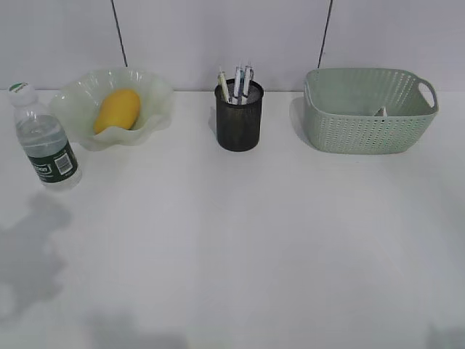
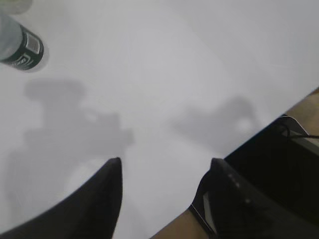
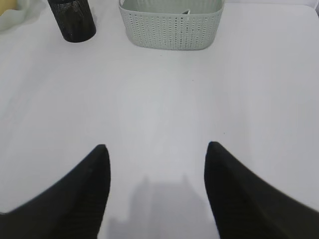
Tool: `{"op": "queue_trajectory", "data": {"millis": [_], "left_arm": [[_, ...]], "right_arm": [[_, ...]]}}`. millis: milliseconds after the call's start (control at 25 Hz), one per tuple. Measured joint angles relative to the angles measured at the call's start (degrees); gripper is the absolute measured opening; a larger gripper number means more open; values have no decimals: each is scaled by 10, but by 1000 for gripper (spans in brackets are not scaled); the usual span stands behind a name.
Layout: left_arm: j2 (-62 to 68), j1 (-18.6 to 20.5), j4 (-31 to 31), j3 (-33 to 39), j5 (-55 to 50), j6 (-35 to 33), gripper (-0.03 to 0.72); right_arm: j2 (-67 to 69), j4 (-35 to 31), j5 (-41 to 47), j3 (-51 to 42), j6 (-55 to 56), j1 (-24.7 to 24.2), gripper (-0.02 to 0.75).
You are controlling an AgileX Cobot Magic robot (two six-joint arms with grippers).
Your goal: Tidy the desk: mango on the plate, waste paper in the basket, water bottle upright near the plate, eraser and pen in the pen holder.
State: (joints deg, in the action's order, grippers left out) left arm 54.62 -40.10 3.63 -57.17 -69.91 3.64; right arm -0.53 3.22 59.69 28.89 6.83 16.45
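Note:
The yellow-orange mango (image 1: pixel 118 110) lies in the ruffled green plate (image 1: pixel 156 94) at the back left. Just left of the plate, the water bottle (image 1: pixel 43 138) stands upright. Several pens (image 1: pixel 237 83) stick up from the black mesh pen holder (image 1: pixel 239 120); the eraser is hidden. A pale scrap that may be the waste paper (image 1: pixel 381 112) peeks above the wall of the green basket (image 1: pixel 367 116). My left gripper (image 2: pixel 164 164) is open and empty above the bare desk, and the bottle (image 2: pixel 20 47) lies far ahead of it. The right gripper (image 3: pixel 157 149) is also open and empty.
Neither arm shows in the exterior view; only their shadows fall on the desk (image 1: pixel 232 240) at the front left. In the left wrist view the desk edge (image 2: pixel 279 112) runs past the right finger, with dark gear beyond it. The right wrist view holds the pen holder (image 3: pixel 74 20) and basket (image 3: pixel 172 27) far ahead.

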Motion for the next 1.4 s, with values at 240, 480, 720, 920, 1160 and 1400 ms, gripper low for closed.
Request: {"op": "queue_trajectory", "data": {"millis": [240, 480, 720, 920, 1160, 1400], "left_arm": [[-185, 0, 0, 108, -1, -15, 520], [-345, 0, -4, 191, -2, -16, 528], [-437, -1, -3, 236, -4, -16, 528], [-447, -1, 3, 239, -4, -16, 528], [-448, -1, -8, 239, -4, -16, 489], [-448, -1, -10, 263, 69, -16, 445]], "right_arm": [[0, 0, 0, 0, 0, 0, 478], [0, 0, 0, 0, 0, 0, 478], [0, 0, 0, 0, 0, 0, 479], [0, 0, 0, 0, 0, 0, 479], [0, 0, 0, 0, 0, 0, 479], [0, 0, 0, 0, 0, 0, 478]]}}
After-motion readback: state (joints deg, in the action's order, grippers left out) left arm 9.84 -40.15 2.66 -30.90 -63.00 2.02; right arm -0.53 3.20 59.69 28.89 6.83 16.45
